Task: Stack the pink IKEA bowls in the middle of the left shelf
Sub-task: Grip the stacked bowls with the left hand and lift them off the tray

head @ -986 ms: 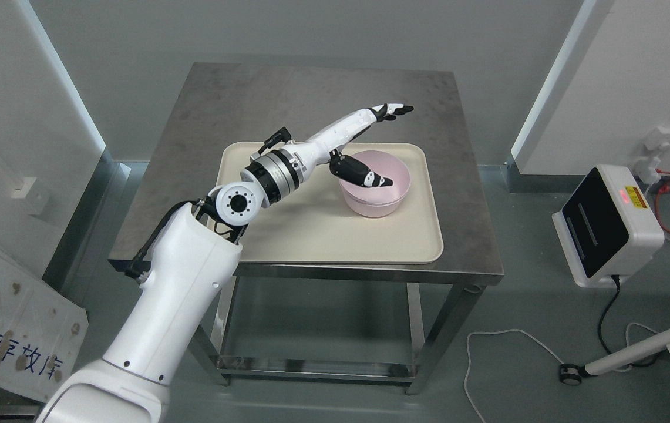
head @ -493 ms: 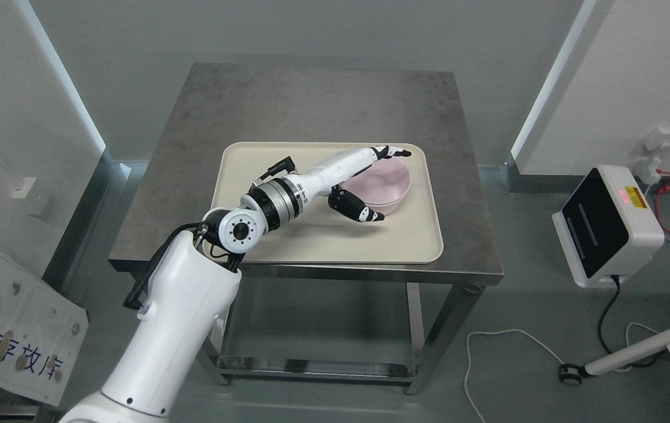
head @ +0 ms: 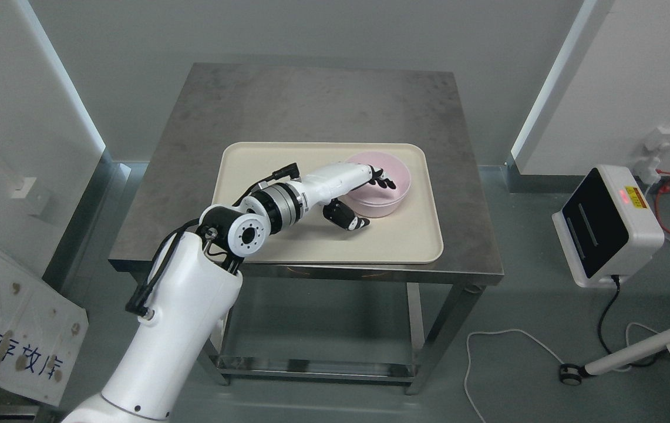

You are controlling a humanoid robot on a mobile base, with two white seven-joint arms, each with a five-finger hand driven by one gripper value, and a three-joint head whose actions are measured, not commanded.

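Pink bowl (head: 383, 189) sits upright at the right rear of a cream tray (head: 288, 247), which rests on a steel table (head: 311, 100). Left hand (head: 358, 197) is at the bowl's near-left rim: the dark fingers (head: 383, 178) curl over the rim into the bowl, while the thumb (head: 349, 218) lies outside, low beside the wall, close to the tray. Whether the grip has fully closed on the rim cannot be told (contact is partly hidden). Right arm is out of view.

White arm (head: 164, 329), silver wrist ring, black cables, black fingers (head: 383, 178)
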